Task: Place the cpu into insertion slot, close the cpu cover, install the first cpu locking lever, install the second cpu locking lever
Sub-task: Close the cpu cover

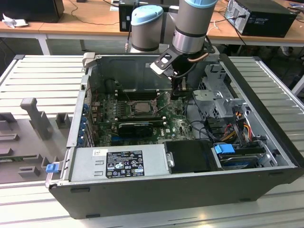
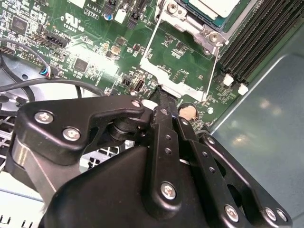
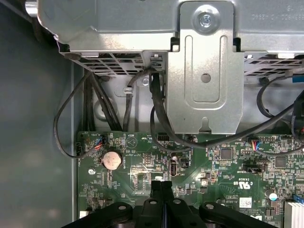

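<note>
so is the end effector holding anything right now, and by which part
Nothing is held: the end effector has its fingers shut together, empty, above the green board.

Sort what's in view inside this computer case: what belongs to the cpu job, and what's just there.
Belongs to the job:
- gripper, fingers together
- cpu, sitting in the socket
- cover, close to the gripper's tip

Just there:
- memory slots
- coin battery
- black cables
- metal bracket
- power supply
</note>
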### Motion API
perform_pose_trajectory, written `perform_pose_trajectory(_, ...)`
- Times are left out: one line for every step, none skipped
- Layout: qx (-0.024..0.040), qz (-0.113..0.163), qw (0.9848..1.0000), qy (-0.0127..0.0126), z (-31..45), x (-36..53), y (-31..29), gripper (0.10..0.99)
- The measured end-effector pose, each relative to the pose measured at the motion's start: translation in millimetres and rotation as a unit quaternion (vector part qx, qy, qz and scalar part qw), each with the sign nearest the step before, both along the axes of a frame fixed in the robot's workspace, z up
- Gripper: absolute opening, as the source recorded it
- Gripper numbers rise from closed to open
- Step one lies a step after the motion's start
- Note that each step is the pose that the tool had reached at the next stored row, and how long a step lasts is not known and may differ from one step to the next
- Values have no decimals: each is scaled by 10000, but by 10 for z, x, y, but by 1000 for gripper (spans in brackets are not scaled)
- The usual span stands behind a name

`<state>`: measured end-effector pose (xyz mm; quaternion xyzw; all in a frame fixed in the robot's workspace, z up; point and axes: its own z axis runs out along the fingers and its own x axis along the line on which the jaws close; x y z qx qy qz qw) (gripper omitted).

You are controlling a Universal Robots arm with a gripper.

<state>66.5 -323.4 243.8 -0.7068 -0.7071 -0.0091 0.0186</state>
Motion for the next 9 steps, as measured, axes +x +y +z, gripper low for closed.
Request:
perform_pose_trajectory(0,0,10000,0,0,-12,0,106)
perform_pose_trajectory(0,0,10000,0,0,-12,0,106)
perform_pose_trajectory(0,0,10000,0,0,-12,0,106)
perform_pose_trajectory(0,0,10000,0,0,-13,0,106)
perform_pose_trajectory(0,0,10000,0,0,-13,0,106)
perform_pose_trajectory(0,0,10000,0,0,-33,0,106)
perform_pose_trajectory(0,0,10000,0,0,-51,0,106)
perform_pose_trajectory(0,0,10000,0,0,-51,0,106)
perform_pose_trajectory(0,0,10000,0,0,-52,0,106)
